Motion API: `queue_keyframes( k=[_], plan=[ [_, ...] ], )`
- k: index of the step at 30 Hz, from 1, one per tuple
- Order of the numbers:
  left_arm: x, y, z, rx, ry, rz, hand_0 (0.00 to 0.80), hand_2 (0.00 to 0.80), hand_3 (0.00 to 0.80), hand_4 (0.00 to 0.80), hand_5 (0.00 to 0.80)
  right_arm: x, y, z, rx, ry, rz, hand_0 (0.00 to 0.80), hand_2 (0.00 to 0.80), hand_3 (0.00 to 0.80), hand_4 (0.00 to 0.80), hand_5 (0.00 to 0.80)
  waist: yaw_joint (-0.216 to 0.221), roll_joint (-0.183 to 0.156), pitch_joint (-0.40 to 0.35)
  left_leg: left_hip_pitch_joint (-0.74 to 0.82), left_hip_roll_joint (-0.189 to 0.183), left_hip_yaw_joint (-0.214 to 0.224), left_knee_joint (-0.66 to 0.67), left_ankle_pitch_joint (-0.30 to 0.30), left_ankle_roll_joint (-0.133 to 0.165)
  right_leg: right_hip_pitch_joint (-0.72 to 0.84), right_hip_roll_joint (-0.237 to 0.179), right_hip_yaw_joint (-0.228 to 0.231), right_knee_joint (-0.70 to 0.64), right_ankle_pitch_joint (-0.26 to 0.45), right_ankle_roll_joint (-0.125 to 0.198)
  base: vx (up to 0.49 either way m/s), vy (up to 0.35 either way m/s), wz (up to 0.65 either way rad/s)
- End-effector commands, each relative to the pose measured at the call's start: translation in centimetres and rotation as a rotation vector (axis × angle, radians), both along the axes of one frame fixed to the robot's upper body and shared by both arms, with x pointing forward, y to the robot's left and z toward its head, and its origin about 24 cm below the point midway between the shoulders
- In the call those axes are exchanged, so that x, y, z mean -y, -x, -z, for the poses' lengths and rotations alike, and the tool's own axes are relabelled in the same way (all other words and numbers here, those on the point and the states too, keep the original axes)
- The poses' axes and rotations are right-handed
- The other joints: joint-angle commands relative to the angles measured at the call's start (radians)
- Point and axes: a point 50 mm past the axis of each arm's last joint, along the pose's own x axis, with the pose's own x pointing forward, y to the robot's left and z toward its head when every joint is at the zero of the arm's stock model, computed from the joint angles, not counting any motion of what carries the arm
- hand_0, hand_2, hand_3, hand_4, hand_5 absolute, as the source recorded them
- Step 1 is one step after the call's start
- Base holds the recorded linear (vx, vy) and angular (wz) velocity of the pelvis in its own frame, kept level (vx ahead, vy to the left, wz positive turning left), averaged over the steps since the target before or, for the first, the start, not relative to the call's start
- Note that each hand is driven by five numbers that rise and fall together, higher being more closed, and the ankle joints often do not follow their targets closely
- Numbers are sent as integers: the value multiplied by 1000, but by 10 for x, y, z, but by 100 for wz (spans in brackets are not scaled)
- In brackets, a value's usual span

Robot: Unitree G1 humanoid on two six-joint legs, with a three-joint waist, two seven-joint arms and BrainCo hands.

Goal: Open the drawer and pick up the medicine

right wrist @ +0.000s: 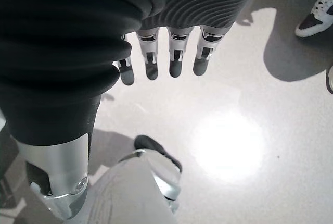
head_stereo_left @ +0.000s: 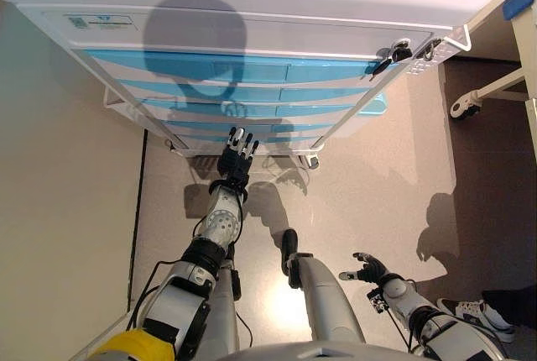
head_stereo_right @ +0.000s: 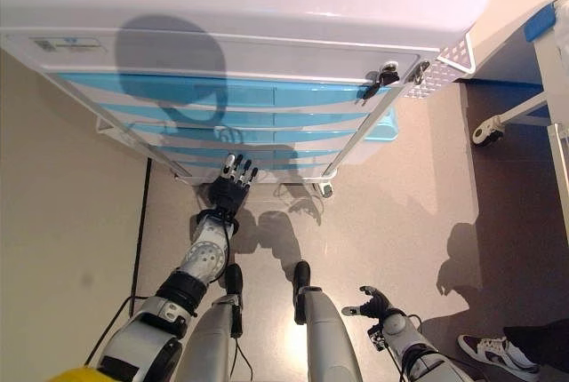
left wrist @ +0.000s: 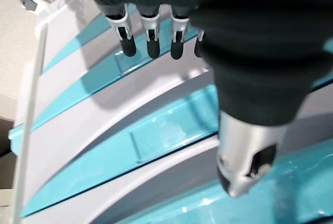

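Cabinet: a white wheeled drawer cabinet (head_stereo_left: 252, 34) is seen from above, its stacked blue drawer fronts (head_stereo_left: 226, 71) all flush and shut.
Cabinet edges: a white rail (head_stereo_left: 369, 92) runs down the right front corner to a caster (head_stereo_left: 312, 160); a key (head_stereo_left: 388, 57) hangs at the top right corner.
Left hand: the left hand (head_stereo_left: 237, 158) is raised to the lowest drawer fronts, its fingers (left wrist: 151, 41) straight and spread narrowly, holding nothing; contact with the fronts cannot be told.
Right hand: the right hand (head_stereo_left: 371, 270) is held low over the floor (head_stereo_left: 377, 185), well apart from the cabinet, fingers (right wrist: 174, 60) relaxed and empty.
Medicine: not seen in any view; neither hand holds it.
Open room: bare floor lies between the cabinet base and the right hand; a wall (head_stereo_left: 59, 210) bounds the left side.
Right margin: a bed frame (head_stereo_left: 503, 50) with a wheel (head_stereo_left: 464, 107) stands beside the cabinet.
Left wrist view only: clear label pockets (left wrist: 166, 135) on the drawer fronts are shown close.
Right wrist view only: a person's shoe (right wrist: 317, 15) is shown near the fingers; the eye views place a shoe (head_stereo_left: 478, 315) at the lower right.
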Motion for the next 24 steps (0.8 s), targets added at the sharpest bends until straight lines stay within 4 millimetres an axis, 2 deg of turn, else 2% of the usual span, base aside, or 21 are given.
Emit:
queue_keyframes(
  k=[1, 10, 17, 24],
  plan=[
    [2, -17, -48, 169, 11, -27, 0, 0, 0, 0, 0, 26, 6, -4, -9, 65, 22, 0, 0, 0, 0, 0, -5, 14, -17, -15, -24, -21, 62, -74, 33, 36, 9, -8, -54, 90, 55, 0, 0, 0],
    [-18, -36, -87, 239, 8, -141, 0, 0, 0, 0, 0, 32, 8, -5, -16, 83, 12, 0, 0, 0, 0, 0, -21, 10, -28, -19, -20, -21, 61, -76, 31, 32, 13, -2, -55, 89, 59, 0, 0, 0],
    [-32, -43, -107, 284, 0, -192, 0, 0, 0, 0, 0, 33, 9, -5, -19, 83, 2, 0, 0, 0, 0, 0, -29, 10, -35, -23, -17, -21, 67, -80, 30, 27, 15, 0, -55, 89, 60, 0, 0, 0],
    [-24, -41, -128, 375, -7, -152, 0, 0, 0, 0, 0, 34, 7, -7, -22, 90, -11, 0, 0, 0, 0, 0, -26, 16, -33, -29, -19, -18, 67, -78, 29, 22, 13, 0, -53, 91, 60, 0, 0, 0]
  ],
)
